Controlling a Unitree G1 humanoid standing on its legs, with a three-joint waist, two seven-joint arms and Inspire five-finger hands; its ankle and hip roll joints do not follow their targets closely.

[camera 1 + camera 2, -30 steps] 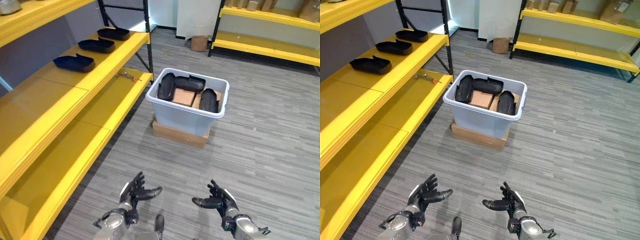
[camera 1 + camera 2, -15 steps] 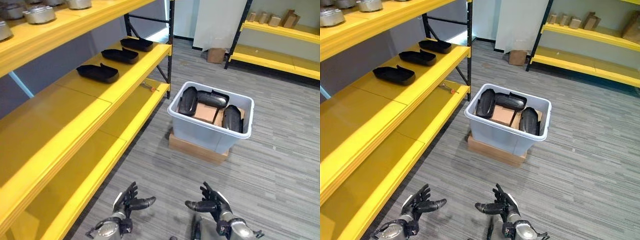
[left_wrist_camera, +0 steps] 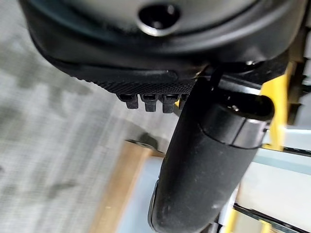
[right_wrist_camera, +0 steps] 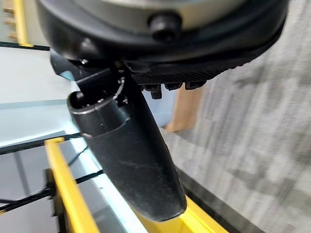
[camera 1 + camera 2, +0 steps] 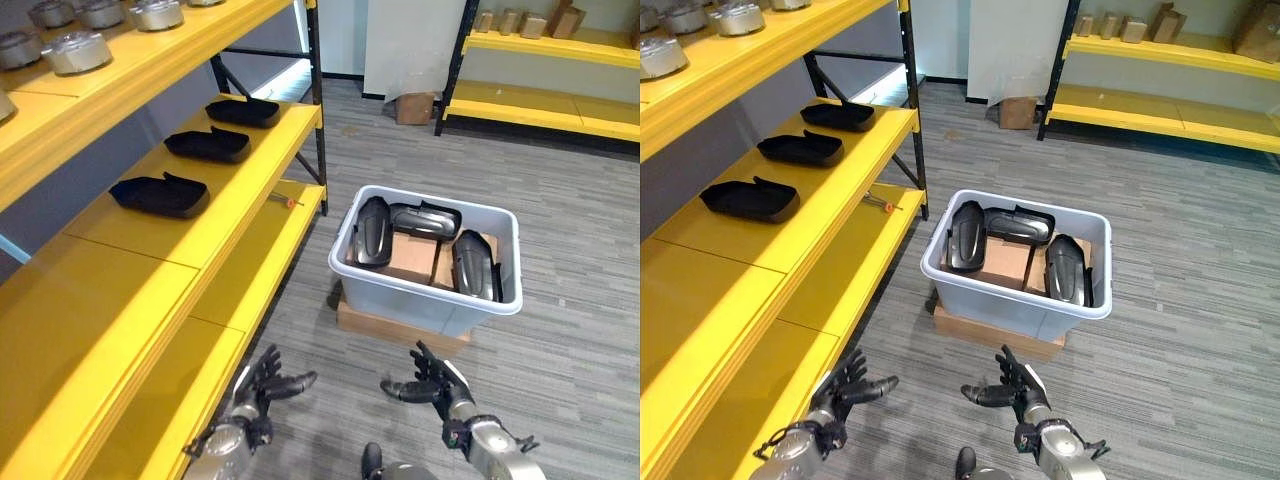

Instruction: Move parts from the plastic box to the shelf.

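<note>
**Q:** Left eye view, item one: where do the parts sit?

**A:** Pale grey plastic box with a rolled rim (image 5: 420, 300), standing on the grey striped floor (image 5: 580, 300) atop a flat brown cardboard slab (image 5: 395, 330). Contents: three glossy black moulded parts, one leaning at the box's left end (image 5: 371, 231), one lying across the back (image 5: 425, 219), one on the right side (image 5: 472, 264). Brown cardboard pieces (image 5: 412, 258) lie beneath and between them.

**Q:** And the shelf?

**A:** Yellow steel shelf unit with black uprights (image 5: 200, 220), on the robot's left, just beside the box. Middle tier: three shallow black tray-shaped parts in a row, near (image 5: 160, 195), middle (image 5: 208, 145), far (image 5: 243, 112), well apart from one another. Top tier: round silver metal pieces (image 5: 78, 50). Lower tier: a small tool with an orange tip (image 5: 283, 199).

**Q:** Hands?

**A:** Left hand (image 5: 262, 382), well above the floor beside the shelf's lower tier, fingers spread loosely, thumb pointing inward, holding nothing. Right hand (image 5: 432, 378), in the air, well away from the cardboard slab, fingers likewise loose and empty. The two hands are apart, palms turned roughly toward each other.

**Q:** Background?

**A:** Second yellow shelf unit (image 5: 540, 110) along the far wall, carrying brown cardboard boxes (image 5: 520, 20); one small cardboard box (image 5: 413, 106) on the floor beside it.
</note>
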